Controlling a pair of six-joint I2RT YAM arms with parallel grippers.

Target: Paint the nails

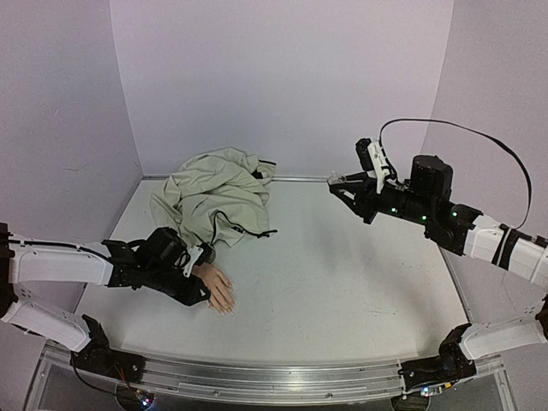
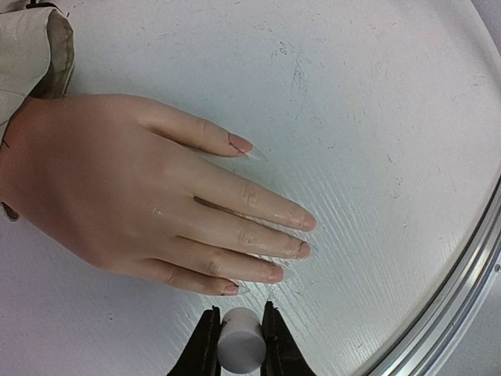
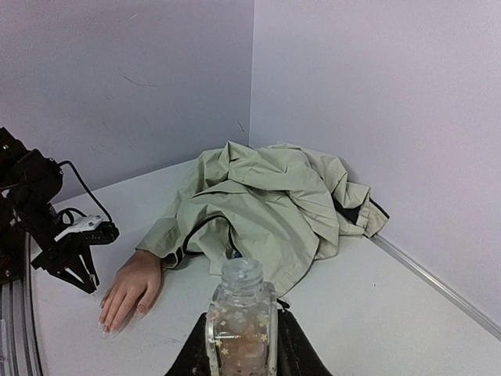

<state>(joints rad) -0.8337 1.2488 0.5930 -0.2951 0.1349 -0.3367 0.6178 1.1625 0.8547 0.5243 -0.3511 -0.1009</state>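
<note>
Below: glossy pink mannequin hand (image 2: 141, 204), pointed clear nails (image 2: 249, 150) (jacket (image 1: 218, 193) crumpled).

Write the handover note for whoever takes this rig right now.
Left gripper: shut on a small white cap, probably the brush handle, hovering by the fingertips of the mannequin hand.
Right gripper: shut on the uncapped glass bottle, raised over the far right of the table.
Hand lies palm down, wrist in the beige jacket.
Done: bottle opened. No colour visible on the nails.
Left: paint all five.
</note>
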